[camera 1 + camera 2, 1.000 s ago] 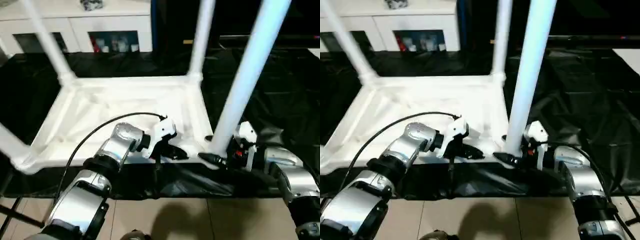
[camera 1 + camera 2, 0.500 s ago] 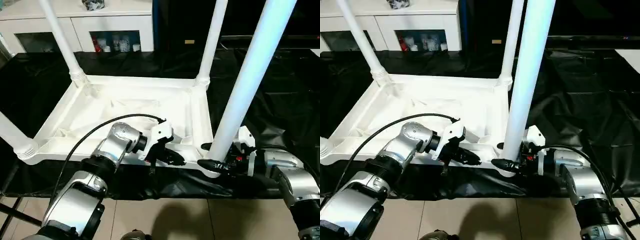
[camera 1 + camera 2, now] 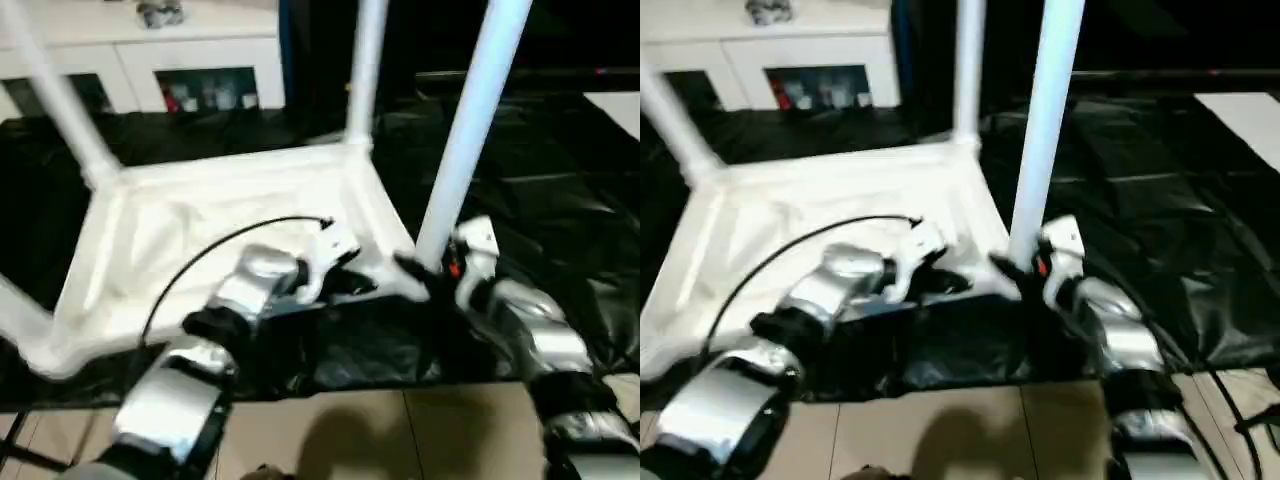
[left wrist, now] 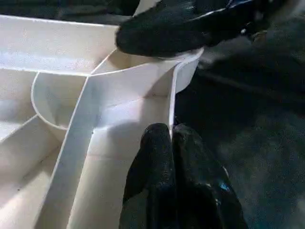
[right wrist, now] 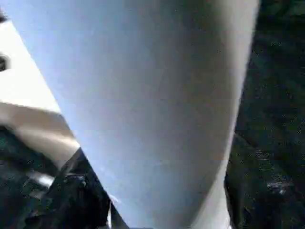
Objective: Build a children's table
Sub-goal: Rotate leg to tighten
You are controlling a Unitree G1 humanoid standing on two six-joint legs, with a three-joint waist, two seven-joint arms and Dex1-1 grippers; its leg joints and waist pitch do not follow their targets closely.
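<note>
Right gripper (image 3: 425,275) fingers seemingly straddle leg (image 3: 462,135) base; left gripper (image 4: 170,138) fingers pressed together on top (image 3: 200,215) near-right rim. Keep leg vertical, press straight into socket.

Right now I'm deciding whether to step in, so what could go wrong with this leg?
1. The right pincer straddles the foot of the near leg, which rises tall above it; a sideways push might lever it askew in its corner socket.
2. The left pincer, shut, pinches only the thin rim of the upturned top, so it could slip off.
3. That corner lies near the black sheet's front edge; the top might slide.
</note>
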